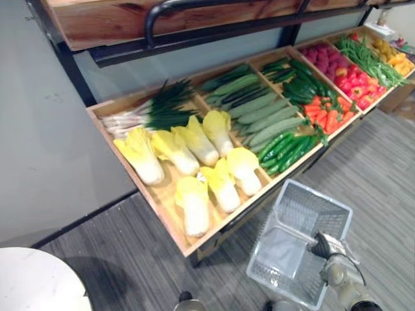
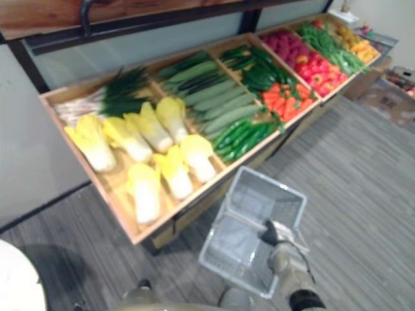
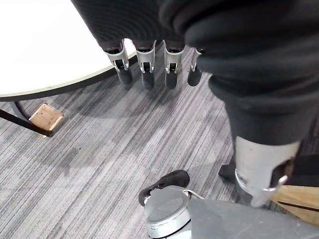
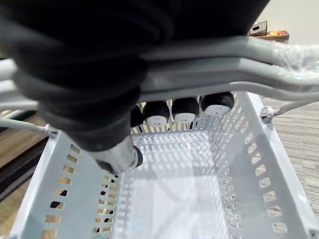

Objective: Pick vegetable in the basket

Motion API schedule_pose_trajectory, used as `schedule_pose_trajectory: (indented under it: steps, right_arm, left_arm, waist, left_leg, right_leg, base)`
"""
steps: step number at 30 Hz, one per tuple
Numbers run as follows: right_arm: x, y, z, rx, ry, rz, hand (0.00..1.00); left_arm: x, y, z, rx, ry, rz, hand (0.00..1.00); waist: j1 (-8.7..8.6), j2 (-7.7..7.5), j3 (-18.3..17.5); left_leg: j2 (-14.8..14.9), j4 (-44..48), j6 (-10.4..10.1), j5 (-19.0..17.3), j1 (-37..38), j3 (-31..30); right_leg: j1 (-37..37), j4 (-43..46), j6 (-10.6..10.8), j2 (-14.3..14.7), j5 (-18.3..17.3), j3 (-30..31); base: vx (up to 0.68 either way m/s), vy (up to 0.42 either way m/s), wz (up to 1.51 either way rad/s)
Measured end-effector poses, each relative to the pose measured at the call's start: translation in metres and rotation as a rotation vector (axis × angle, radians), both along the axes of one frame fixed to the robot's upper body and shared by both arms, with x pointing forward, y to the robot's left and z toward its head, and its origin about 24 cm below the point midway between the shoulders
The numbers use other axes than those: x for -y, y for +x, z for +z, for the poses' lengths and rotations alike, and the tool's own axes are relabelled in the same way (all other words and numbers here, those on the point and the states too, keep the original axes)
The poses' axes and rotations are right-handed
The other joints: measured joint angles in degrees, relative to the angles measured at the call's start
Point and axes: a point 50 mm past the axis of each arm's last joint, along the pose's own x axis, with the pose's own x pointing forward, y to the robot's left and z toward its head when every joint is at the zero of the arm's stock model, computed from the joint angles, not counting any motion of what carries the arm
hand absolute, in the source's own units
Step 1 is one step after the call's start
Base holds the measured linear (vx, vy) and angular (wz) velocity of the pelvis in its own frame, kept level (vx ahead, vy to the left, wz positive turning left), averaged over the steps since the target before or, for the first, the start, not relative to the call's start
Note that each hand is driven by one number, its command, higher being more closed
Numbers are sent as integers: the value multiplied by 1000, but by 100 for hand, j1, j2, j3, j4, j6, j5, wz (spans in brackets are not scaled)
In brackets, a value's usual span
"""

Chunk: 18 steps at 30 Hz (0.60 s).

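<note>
My right hand (image 4: 184, 110) is shut on the grey handle (image 4: 224, 64) of a grey plastic basket (image 1: 305, 220), which hangs in front of the vegetable stand with nothing inside it. The same right hand (image 1: 327, 249) shows at the basket's near rim. On the wooden stand lie yellow-white cabbages (image 1: 194, 201), green onions (image 1: 155, 110), cucumbers (image 1: 259, 110), green chillies (image 1: 288, 149), carrots (image 1: 327, 113) and red peppers (image 1: 350, 78). My left hand (image 3: 144, 64) hangs low over the carpet with its fingers straight, holding nothing.
A round white table (image 3: 45, 45) stands close to my left hand, also at the lower left (image 1: 32, 278). A dark shelf rail (image 1: 194, 10) overhangs the back of the stand. Grey striped carpet (image 1: 382, 181) lies open to the right of the basket.
</note>
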Motion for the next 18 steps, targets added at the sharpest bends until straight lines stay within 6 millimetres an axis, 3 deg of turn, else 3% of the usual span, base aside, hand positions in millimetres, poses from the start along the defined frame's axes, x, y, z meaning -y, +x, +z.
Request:
schedule_pose_trajectory:
  steps: [1,2,4,5,7,10,12,15,18]
  right_arm:
    - [-1,-1,-1,-1,7,-7,100]
    - [4,-2,-1,-5,4,-32,100]
    - [10,4,5,17,-14,-47,100]
    - [15,5,8,23,-24,-52,100]
    - [24,-10,1,-19,-38,-86,100]
    - [39,-17,3,-26,-63,-129,100]
    - [40,-22,0,-38,-55,-140,100]
    - [29,-28,-8,-54,-3,-151,100]
    - [29,-29,-9,-56,0,-152,100]
  left_arm:
    - [-6,-2,2,-6,15,0,0]
    - [-3,-1,1,-7,5,1,0]
    - [14,-3,-5,-7,-40,17,0]
    - [26,-2,-9,-7,-72,21,0]
    - [33,-5,-11,-9,-92,47,0]
    - [34,-11,-11,-19,-96,59,0]
    - [31,-10,-11,-17,-88,60,0]
    - [26,-12,-9,-2,-84,116,0]
    - [25,-12,-9,3,-83,128,0]
  waist:
    - [-6,-163,-66]
    - [34,-143,-137]
    - [31,69,-192]
    - [19,233,-196]
    - [-61,362,-256]
    - [-95,415,-336]
    - [-113,403,-407]
    - [-135,167,-476]
    - [-135,119,-515]
  left_leg:
    - [-73,-14,-123,-9,-3,-63]
    - [-48,-52,-251,30,-9,-94]
    - [152,-240,-442,149,-55,-94]
    - [296,-348,-516,231,-65,-143]
    - [440,-489,-576,325,-33,-339]
    - [427,-538,-574,363,-38,-390]
    - [359,-614,-583,368,-30,-385]
    - [203,-628,-584,366,-33,-348]
    - [142,-651,-584,365,32,-246]
  right_leg:
    - [-58,-185,-8,-25,672,60]
    - [-42,-228,23,24,331,-3]
    - [164,-847,143,267,136,-193]
    - [288,-1117,111,461,172,-343]
    - [457,-1215,53,635,132,-529]
    - [518,-1299,41,659,124,-601]
    - [540,-1394,84,602,156,-610]
    - [633,-1656,160,487,313,-583]
    - [639,-1692,170,424,366,-508]
  base:
    - [139,-208,12]
    - [168,-283,6]
    - [115,-317,-8]
    - [36,-285,9]
    - [37,-222,36]
    - [23,-75,18]
    - [-1,44,6]
    - [8,57,0]
    - [18,37,-11]
